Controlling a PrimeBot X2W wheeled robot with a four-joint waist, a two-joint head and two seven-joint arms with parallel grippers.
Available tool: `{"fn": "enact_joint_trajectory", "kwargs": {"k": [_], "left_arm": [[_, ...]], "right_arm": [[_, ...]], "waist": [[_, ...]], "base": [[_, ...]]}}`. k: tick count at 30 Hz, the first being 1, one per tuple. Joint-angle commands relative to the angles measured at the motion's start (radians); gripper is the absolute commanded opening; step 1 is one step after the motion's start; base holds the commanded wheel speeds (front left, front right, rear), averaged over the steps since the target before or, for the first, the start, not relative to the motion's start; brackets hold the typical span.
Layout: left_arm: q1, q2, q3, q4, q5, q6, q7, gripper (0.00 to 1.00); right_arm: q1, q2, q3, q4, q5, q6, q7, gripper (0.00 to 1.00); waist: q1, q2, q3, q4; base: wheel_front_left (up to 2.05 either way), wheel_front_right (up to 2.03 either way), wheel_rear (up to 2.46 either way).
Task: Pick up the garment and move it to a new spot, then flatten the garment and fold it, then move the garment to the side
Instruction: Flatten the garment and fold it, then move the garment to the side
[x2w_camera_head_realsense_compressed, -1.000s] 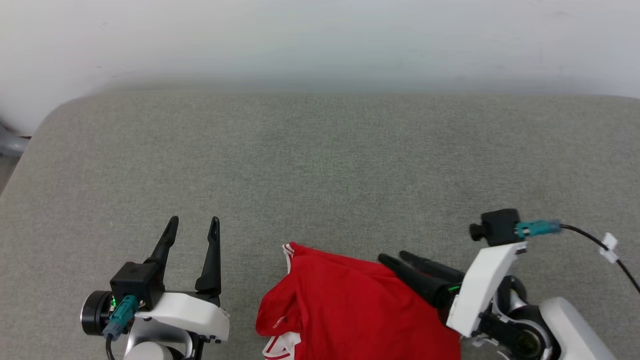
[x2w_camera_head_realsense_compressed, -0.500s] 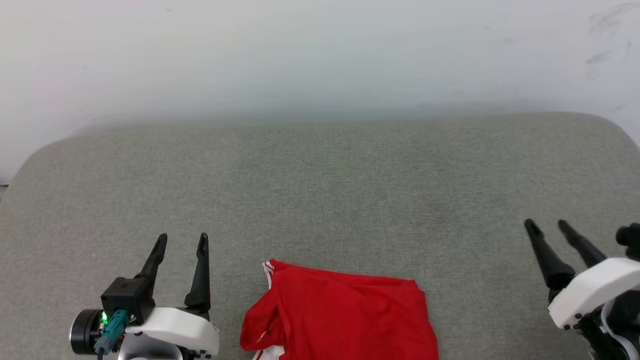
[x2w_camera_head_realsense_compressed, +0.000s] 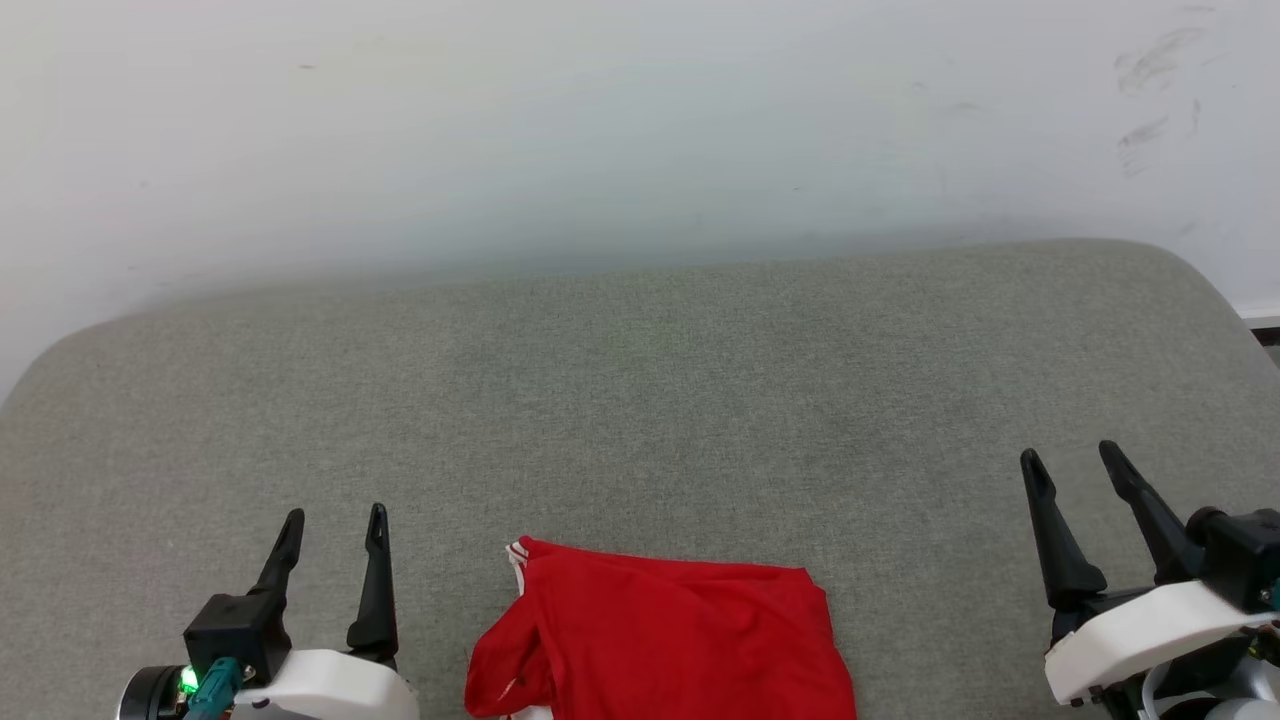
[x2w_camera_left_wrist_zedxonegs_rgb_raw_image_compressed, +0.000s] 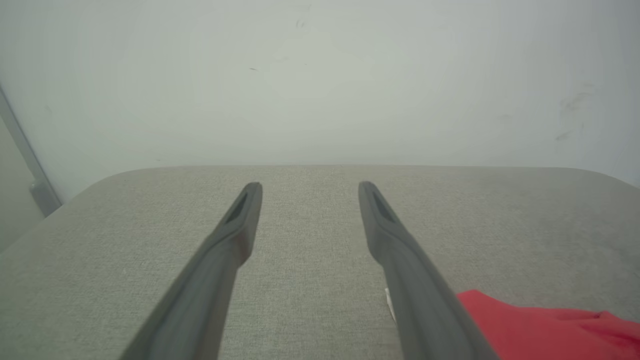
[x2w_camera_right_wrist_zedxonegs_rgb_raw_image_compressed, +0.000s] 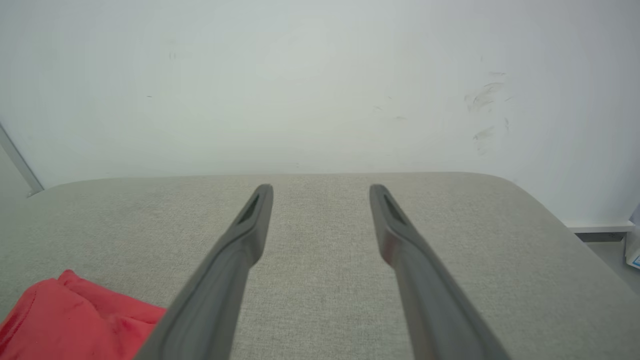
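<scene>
Head view is showing the bright red soft fabric shirt (x2w_camera_head_realsense_compressed: 670, 640) lying at the near edge of the grey woven padded surface (x2w_camera_head_realsense_compressed: 640, 400). It is running partly off the bottom of the picture, between the two grippers and touching neither. Its far edge is running fairly straight and its right part is lying smooth, while its left side is bunching into a loose fold, with a white striped cuff (x2w_camera_head_realsense_compressed: 518, 553) peeking out at the far left corner. The left gripper (x2w_camera_head_realsense_compressed: 335, 513) is standing just beside that bunched side, its two long dark fingers spread wide and holding nothing. The right gripper (x2w_camera_head_realsense_compressed: 1070, 453) is gaping empty too, well apart to the right. These things are fitting two stages: a shirt lying loosely heaped and waiting to be lifted, or one folded and set down. Either way, working well here is meaning keeping both pairs of fingers clear of the cloth while the arms are travelling, so nothing drags it. Any grip on such limp fabric is, I judge, calling for a low approach and a pinch at an edge rather than the middle.
</scene>
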Motion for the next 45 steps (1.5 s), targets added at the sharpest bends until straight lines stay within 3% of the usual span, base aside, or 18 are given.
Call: {"fn": "enact_joint_trajectory", "kwargs": {"k": [1, 16, 24, 29, 35, 45], "left_arm": [[0.017, 0.003, 0.008, -0.001, 0.006, 0.005, -0.005, 1.0], [0.025, -0.007, 0.015, 0.004, -0.001, -0.008, -0.008, 1.0], [-0.002, -0.012, 0.017, -0.015, 0.012, -0.021, -0.009, 1.0], [-0.014, -0.027, 0.026, -0.031, 0.029, -0.03, -0.008, 1.0], [-0.026, -0.051, 0.031, -0.042, 0.046, -0.039, -0.008, 1.0], [-0.067, -0.083, 0.045, -0.028, 0.073, -0.067, -0.008, 1.0]], "right_arm": [[0.015, 0.01, 0.009, 0.005, -0.005, 0.0, -0.013, 1.0], [0.012, 0.019, 0.002, 0.027, 0.016, 0.0, 0.002, 1.0], [0.045, -0.051, -0.023, 0.091, 0.158, 0.0, 0.145, 1.0], [0.06, -0.106, 0.049, 0.145, 0.307, 0.0, 0.325, 1.0], [0.042, -0.124, 0.152, 0.167, 0.434, 0.0, 0.44, 1.0], [-0.026, -0.127, 0.298, 0.31, 0.596, -0.001, 0.537, 1.0]], "waist": [[0.0001, 0.0, -0.006, -0.002], [0.0001, 0.0, -0.009, 0.016], [0.0001, 0.0, 0.016, 0.066], [0.0001, 0.0, 0.035, 0.111], [0.0001, 0.0, 0.068, 0.157], [0.0001, 0.0, 0.136, 0.231]], "base": [[0.0, 0.0, 0.0], [0.0, 0.0, 0.0], [0.0, 0.0, 0.0], [0.0, 0.0, 0.0], [0.0, 0.0, 0.0], [0.0, 0.0, 0.0]]}}
